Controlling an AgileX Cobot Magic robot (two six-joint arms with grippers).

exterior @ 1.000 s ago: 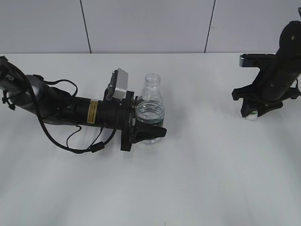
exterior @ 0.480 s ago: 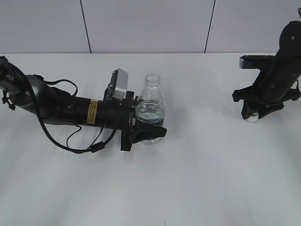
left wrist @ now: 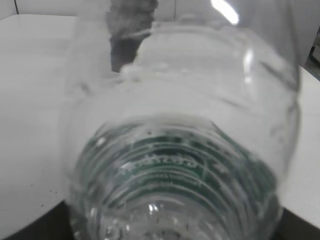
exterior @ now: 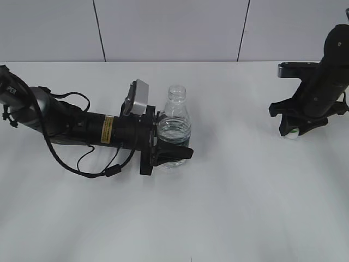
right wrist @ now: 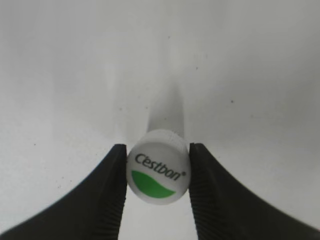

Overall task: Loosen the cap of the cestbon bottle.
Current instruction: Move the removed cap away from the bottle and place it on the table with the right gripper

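The cestbon bottle (exterior: 174, 128) stands upright left of the table's middle, clear, with a green label and an open, capless neck. My left gripper (exterior: 173, 153) is shut on its lower body. The bottle fills the left wrist view (left wrist: 180, 150), where the jaws are hidden behind it. The white cap (right wrist: 158, 166) with its green logo sits between the two black fingers of my right gripper (right wrist: 157, 172), which is shut on it. In the exterior view the right gripper (exterior: 293, 131) holds the cap (exterior: 293, 135) low over the table at the far right.
The white table (exterior: 229, 207) spreads around both arms. A grey panelled wall (exterior: 163, 27) runs along its far edge. The left arm's cables (exterior: 92, 164) lie on the table beside the arm.
The right gripper with the cap has shifted very slightly, down and back up. The left arm and the bottle have not moved.
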